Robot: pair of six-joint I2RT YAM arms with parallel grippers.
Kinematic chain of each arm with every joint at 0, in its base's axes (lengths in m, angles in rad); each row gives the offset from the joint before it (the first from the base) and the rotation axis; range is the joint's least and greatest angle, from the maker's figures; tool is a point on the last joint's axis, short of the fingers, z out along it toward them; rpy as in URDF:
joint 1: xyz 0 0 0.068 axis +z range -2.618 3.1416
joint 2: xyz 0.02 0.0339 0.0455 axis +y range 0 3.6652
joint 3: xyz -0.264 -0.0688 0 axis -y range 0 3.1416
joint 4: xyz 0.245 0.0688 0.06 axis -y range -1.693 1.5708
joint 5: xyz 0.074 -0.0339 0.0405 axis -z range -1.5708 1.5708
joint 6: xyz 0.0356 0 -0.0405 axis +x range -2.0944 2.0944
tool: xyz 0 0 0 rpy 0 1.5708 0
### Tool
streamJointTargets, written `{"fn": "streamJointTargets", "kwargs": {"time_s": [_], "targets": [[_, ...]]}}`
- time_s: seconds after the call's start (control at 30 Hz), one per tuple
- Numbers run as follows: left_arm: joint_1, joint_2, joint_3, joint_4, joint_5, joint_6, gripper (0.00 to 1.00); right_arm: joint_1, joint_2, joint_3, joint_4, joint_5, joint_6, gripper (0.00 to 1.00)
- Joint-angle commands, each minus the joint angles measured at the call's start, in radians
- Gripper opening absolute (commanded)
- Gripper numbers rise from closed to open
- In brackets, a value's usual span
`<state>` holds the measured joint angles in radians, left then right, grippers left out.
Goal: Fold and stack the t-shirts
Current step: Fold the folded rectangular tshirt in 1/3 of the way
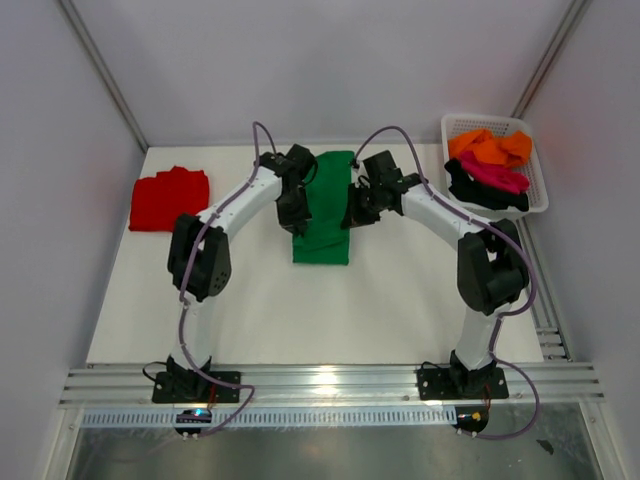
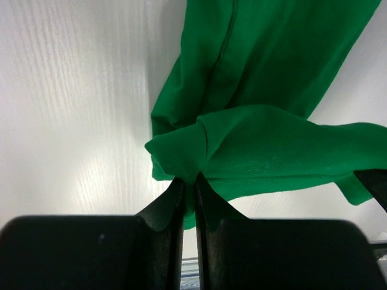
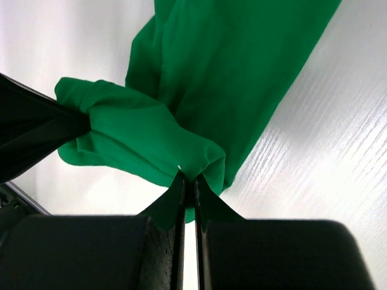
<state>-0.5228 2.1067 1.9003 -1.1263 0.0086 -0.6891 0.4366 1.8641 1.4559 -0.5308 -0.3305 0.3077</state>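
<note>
Both the left gripper [image 2: 188, 181] and right gripper [image 3: 188, 178] are pinched shut on bunched edges of the green t-shirt [image 1: 322, 245], which lies toward 12 o'clock between the arms. Uneven travel could skew the fold, and a thin pinch may slip. The red t-shirt [image 1: 170, 200] rests at 10 o'clock.

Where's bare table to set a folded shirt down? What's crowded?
Biggest free patch: near half of the table, in front of the green shirt, between left arm and right arm. Smaller strip between the red shirt and the left arm. Crowded: far centre, where left gripper and right gripper pinch the green shirt; far right corner, taken by the basket.
</note>
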Motion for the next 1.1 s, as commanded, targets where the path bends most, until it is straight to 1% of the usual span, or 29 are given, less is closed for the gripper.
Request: {"fn": "streamJointTargets", "kwargs": {"time_s": [0.0, 0.1, 0.2, 0.47, 0.67, 0.73, 0.77, 0.8, 0.83, 0.9, 1.0, 1.07], "targets": [[0.023, 0.032, 0.043, -0.049, 0.017, 0.046, 0.09, -0.016, -0.017, -0.009, 0.008, 0.047, -0.027, 0.03], [0.029, 0.065, 0.081, -0.046, 0.036, 0.066, 0.09, -0.016, -0.002, -0.005, 0.011, 0.047, -0.025, 0.03], [0.040, 0.096, 0.124, -0.033, 0.085, 0.088, 0.10, -0.016, 0.021, 0.006, 0.008, 0.050, -0.027, 0.03], [0.093, 0.174, 0.252, -0.016, 0.157, 0.108, 0.11, -0.019, 0.089, 0.070, -0.006, 0.068, -0.033, 0.03], [0.115, 0.220, 0.284, -0.015, 0.197, 0.114, 0.13, -0.022, 0.129, 0.115, -0.018, 0.065, -0.025, 0.03], [0.115, 0.234, 0.278, -0.023, 0.209, 0.117, 0.18, -0.024, 0.135, 0.126, -0.020, 0.061, -0.022, 0.03], [0.116, 0.237, 0.264, -0.021, 0.221, 0.122, 0.23, -0.022, 0.138, 0.127, -0.020, 0.062, -0.018, 0.08], [0.116, 0.239, 0.252, -0.021, 0.226, 0.123, 0.38, -0.022, 0.139, 0.129, -0.020, 0.065, -0.015, 0.16], [0.116, 0.239, 0.237, -0.012, 0.229, 0.125, 0.44, -0.022, 0.141, 0.130, -0.020, 0.071, -0.013, 0.23], [0.116, 0.231, 0.183, 0.005, 0.234, 0.120, 0.58, -0.022, 0.145, 0.129, -0.018, 0.077, -0.006, 0.34], [0.116, 0.222, 0.122, 0.043, 0.243, 0.115, 0.65, -0.022, 0.145, 0.110, -0.003, 0.099, 0.004, 0.39], [0.116, 0.220, 0.097, 0.056, 0.243, 0.115, 0.65, -0.022, 0.147, 0.103, 0.008, 0.096, 0.005, 0.39]]}}
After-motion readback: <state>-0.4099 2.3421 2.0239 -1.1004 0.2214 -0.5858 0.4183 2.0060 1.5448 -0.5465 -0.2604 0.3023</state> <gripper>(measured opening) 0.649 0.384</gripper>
